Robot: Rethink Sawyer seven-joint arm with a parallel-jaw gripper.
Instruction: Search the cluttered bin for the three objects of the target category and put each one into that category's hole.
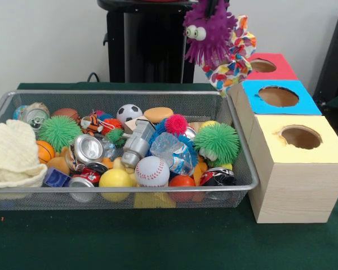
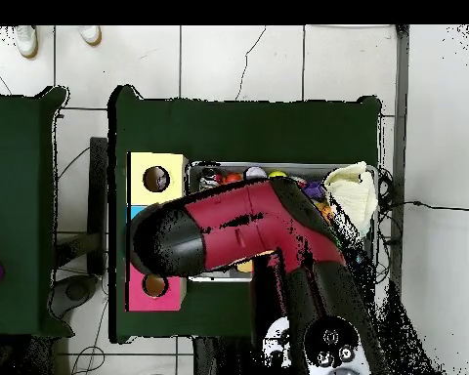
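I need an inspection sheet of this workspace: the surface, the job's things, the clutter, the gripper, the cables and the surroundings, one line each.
Surface: green table, bare in front of the bin.
Job's things: wire bin full of objects; three boxes beside it, each with a round hole, tops yellow, blue and red.
Clutter: balls, crushed cans, spiky toys, a baseball, a soccer ball, a cream cloth over the bin's end.
Gripper: holding up a purple spiky toy and a colourful cloth.
Cables: a black one behind the bin; more on the floor.
Surroundings: white wall, tiled floor, a second green table, shoes at the edge.
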